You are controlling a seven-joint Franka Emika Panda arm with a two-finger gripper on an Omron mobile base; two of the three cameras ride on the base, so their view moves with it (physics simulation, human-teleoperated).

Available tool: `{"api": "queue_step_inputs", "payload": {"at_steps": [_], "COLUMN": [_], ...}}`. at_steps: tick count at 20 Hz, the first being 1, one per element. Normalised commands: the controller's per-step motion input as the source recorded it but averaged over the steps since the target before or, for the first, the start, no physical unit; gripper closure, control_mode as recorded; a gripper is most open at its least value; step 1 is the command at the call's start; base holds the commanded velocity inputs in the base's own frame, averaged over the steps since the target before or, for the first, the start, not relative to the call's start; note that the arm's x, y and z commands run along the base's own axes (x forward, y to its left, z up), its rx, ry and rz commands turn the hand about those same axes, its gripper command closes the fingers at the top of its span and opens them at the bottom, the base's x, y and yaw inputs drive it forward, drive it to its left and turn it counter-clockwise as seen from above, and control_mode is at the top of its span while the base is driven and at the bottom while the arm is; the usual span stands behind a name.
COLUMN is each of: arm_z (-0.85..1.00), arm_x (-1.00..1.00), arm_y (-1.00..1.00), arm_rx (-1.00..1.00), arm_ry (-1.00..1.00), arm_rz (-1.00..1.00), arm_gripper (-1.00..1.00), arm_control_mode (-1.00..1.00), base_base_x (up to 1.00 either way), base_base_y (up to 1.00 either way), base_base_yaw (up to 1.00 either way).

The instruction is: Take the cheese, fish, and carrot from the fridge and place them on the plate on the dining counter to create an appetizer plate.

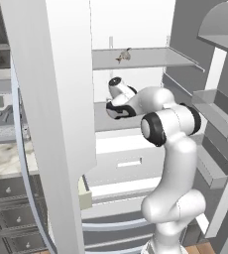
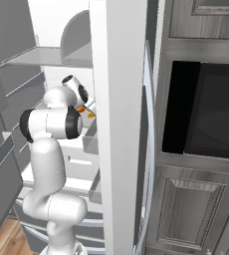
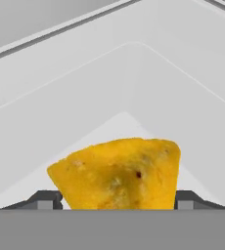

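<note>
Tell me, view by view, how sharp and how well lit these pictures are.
Left base view: flat, even rendered light, soft edges; the fish on the upper shelf is a blurry speck. Right base view: the fridge door washes out near white, while the oven is dark. Hand view: the cheese is close, coarse and slightly blurred; no glare.

White arm (image 2: 49,149) reaching into open fridge (image 2: 114,124), small orange item (image 2: 84,110) by its wrist, dark oven (image 2: 206,114) right

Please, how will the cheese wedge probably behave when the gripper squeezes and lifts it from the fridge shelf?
The cheese looks like a compact solid wedge, so it probably stays stiff. Its sloped, tapering sides could let it slip or twist between the fingertips. It sits broad and low, so rolling seems unlikely, and being small it should be light.
</note>
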Motion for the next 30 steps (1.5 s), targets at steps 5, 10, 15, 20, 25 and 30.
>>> {"api": "queue_step_inputs", "payload": {"at_steps": [5,10,15,20,25,30], "arm_z": [-0.4,-0.04,0.46,0.93,1.0,0.86], "arm_x": [0.04,-0.63,-1.0,-1.0,-1.0,-1.0], "arm_y": [-0.37,-0.06,0.0,0.0,0.07,0.21], "arm_rx": [0.0,0.0,0.0,0.0,0.0,0.0], "arm_ry": [-0.01,-0.2,-0.23,-0.09,0.01,0.11], "arm_rz": [-0.01,0.0,0.0,0.04,0.12,0.17], "arm_gripper": [1.0,1.0,1.0,1.0,1.0,1.0], "arm_control_mode": [-1.0,-1.0,-1.0,-1.0,-1.0,-1.0], "base_base_x": [0.0,0.0,0.0,0.0,0.0,0.0], "base_base_y": [0.0,0.0,0.0,0.0,0.0,0.0], "base_base_yaw": [0.0,0.0,0.0,0.0,0.0,0.0]}}
